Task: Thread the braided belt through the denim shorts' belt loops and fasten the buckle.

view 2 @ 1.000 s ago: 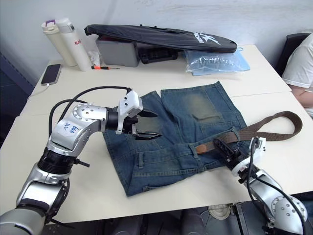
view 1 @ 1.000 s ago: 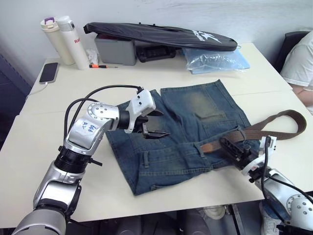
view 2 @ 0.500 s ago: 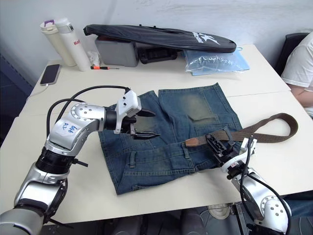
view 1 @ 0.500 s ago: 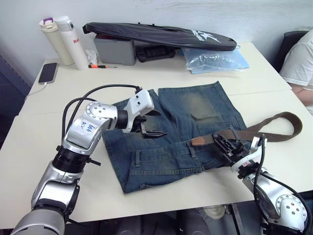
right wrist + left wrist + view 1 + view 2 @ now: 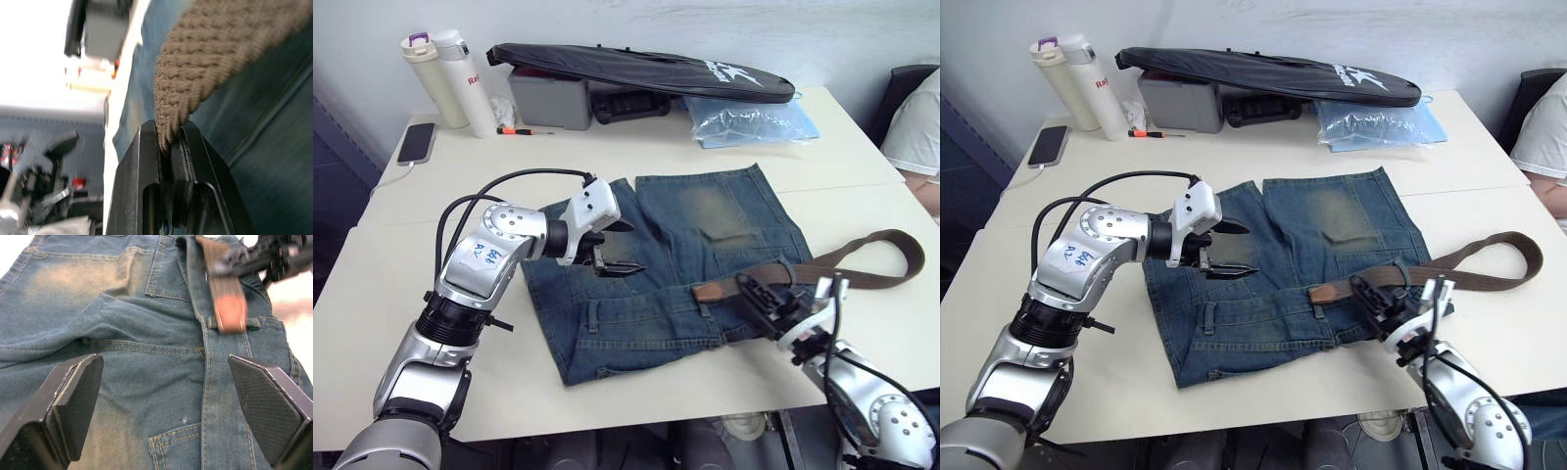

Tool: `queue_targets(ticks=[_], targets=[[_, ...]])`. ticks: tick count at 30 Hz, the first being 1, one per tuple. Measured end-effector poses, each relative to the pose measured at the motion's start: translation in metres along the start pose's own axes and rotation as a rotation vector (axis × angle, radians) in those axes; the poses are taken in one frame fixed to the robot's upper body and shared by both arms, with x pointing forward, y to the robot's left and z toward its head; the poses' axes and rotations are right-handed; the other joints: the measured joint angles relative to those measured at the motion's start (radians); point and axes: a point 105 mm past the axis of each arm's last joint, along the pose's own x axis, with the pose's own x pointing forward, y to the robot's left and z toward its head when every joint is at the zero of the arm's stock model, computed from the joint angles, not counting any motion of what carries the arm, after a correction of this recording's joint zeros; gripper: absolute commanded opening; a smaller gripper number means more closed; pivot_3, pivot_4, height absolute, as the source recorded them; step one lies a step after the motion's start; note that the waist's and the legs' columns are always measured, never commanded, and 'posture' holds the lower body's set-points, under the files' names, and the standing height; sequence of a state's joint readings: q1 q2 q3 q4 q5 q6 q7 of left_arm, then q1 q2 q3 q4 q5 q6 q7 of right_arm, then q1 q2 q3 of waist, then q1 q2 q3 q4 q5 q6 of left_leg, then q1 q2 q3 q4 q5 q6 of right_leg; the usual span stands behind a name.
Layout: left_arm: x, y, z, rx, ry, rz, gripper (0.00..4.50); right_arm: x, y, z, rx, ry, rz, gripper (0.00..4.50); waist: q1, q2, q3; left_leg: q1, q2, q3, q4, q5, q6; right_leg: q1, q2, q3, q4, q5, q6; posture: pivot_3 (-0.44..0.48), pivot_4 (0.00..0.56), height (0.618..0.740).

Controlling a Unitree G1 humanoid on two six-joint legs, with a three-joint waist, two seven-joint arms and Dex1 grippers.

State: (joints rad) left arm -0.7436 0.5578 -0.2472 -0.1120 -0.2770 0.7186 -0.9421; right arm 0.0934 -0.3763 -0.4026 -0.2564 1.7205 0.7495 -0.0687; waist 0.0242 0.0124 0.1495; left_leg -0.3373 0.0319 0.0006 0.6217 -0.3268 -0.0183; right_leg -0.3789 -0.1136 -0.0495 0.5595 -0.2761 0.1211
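Note:
The denim shorts (image 5: pixel 680 250) lie flat on the table, waistband toward me. The braided belt (image 5: pixel 847 262) runs from a loop at the right to its brown leather end (image 5: pixel 708 291), which lies on the waistband beside a belt loop (image 5: pixel 211 323). My right gripper (image 5: pixel 749 287) is shut on the belt just behind that end; the weave (image 5: pixel 205 58) sits pinched between its fingers. My left gripper (image 5: pixel 631 247) hovers open over the shorts' left leg, its fingers (image 5: pixel 68 401) wide apart. The buckle is out of view.
At the back stand two bottles (image 5: pixel 450 78), a phone (image 5: pixel 414 143), a grey case (image 5: pixel 548 98) under a long black bag (image 5: pixel 646 70), and a blue plastic bag (image 5: pixel 754 119). A person (image 5: pixel 915 127) sits at the right edge.
The camera has shifted. My right gripper has carried the belt's leather end a little leftward along the waistband. The left gripper stays open over the shorts.

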Motion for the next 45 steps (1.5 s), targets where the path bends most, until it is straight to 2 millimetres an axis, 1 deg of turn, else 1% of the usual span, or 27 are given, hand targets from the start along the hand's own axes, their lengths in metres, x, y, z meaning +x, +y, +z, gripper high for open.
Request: queue_targets(ticks=[3, 7, 12, 19, 26, 30, 36, 40, 45], targets=[[0.001, -0.001, 0.0, 0.001, 0.0, -0.004, 4.5, -0.004, -0.006, 0.009, -0.012, -0.016, -0.023, 0.04, -0.001, 0.0, 0.0, 0.0, 0.0, 0.0, 0.0, 0.0, 0.0, 0.0, 0.0, 0.0, 0.0, 0.0, 0.0, 0.0, 0.15, 0.74], [0.001, -0.001, 0.0, 0.002, 0.0, -0.011, 4.5, -0.004, -0.007, 0.008, -0.043, 0.008, -0.028, 0.04, -0.001, 0.0, 0.0, 0.0, 0.0, 0.0, 0.0, 0.0, 0.0, 0.0, 0.0, 0.0, 0.0, 0.0, 0.0, 0.0, 0.15, 0.74], [0.001, -0.001, 0.0, 0.003, 0.001, -0.012, 4.5, 0.001, -0.012, -0.007, -0.065, 0.052, -0.035, 0.04, -0.001, 0.0, 0.0, 0.0, 0.0, 0.0, 0.0, 0.0, 0.0, 0.0, 0.0, 0.0, 0.0, 0.0, 0.0, 0.0, 0.15, 0.74], [0.001, -0.001, 0.0, 0.003, 0.002, -0.01, 4.5, 0.009, -0.008, -0.021, -0.057, 0.057, 0.008, 0.04, -0.01, 0.0, 0.0, 0.001, 0.001, 0.0, 0.0, 0.0, 0.0, 0.0, 0.002, 0.0, 0.001, 0.0, 0.0, 0.0, 0.15, 0.74], [0.001, -0.001, 0.0, 0.003, 0.002, -0.01, 4.5, 0.014, 0.0, -0.034, 0.085, 0.029, 0.09, 0.04, -0.022, 0.0, 0.0, 0.001, 0.002, 0.0, 0.0, 0.0, 0.0, -0.001, 0.001, 0.0, 0.007, 0.0, -0.001, 0.0, 0.15, 0.74], [0.001, -0.001, 0.0, 0.004, 0.003, -0.01, 4.5, 0.014, 0.0, -0.037, 0.083, 0.057, 0.09, 0.04, -0.023, 0.0, 0.0, 0.001, 0.001, 0.0, 0.0, 0.0, 0.0, -0.001, 0.001, 0.0, 0.007, 0.0, -0.001, 0.0, 0.15, 0.74], [0.001, -0.001, 0.0, 0.004, 0.004, -0.009, 4.5, 0.021, 0.001, -0.05, -0.013, 0.138, 0.07, 0.04, -0.026, -0.001, 0.0, 0.002, 0.001, 0.0, 0.0, 0.0, 0.0, -0.001, 0.001, 0.0, 0.006, -0.001, -0.002, 0.0, 0.15, 0.74], [0.0, -0.001, -0.001, 0.004, 0.006, -0.007, 4.5, 0.033, 0.006, -0.062, -0.134, 0.194, 0.052, 0.04, -0.031, -0.004, -0.001, 0.002, 0.002, 0.0, 0.0, 0.0, 0.0, -0.001, 0.002, 0.0, 0.007, -0.001, -0.002, 0.0, 0.15, 0.74], [0.0, -0.001, -0.001, 0.005, 0.006, -0.007, 4.5, 0.045, 0.013, -0.078, -0.231, 0.254, 0.046, 0.04, -0.033, -0.004, -0.001, 0.002, 0.003, -0.001, -0.001, 0.0, 0.0, -0.002, 0.003, 0.001, 0.008, -0.002, -0.003, 0.0, 0.15, 0.74]])
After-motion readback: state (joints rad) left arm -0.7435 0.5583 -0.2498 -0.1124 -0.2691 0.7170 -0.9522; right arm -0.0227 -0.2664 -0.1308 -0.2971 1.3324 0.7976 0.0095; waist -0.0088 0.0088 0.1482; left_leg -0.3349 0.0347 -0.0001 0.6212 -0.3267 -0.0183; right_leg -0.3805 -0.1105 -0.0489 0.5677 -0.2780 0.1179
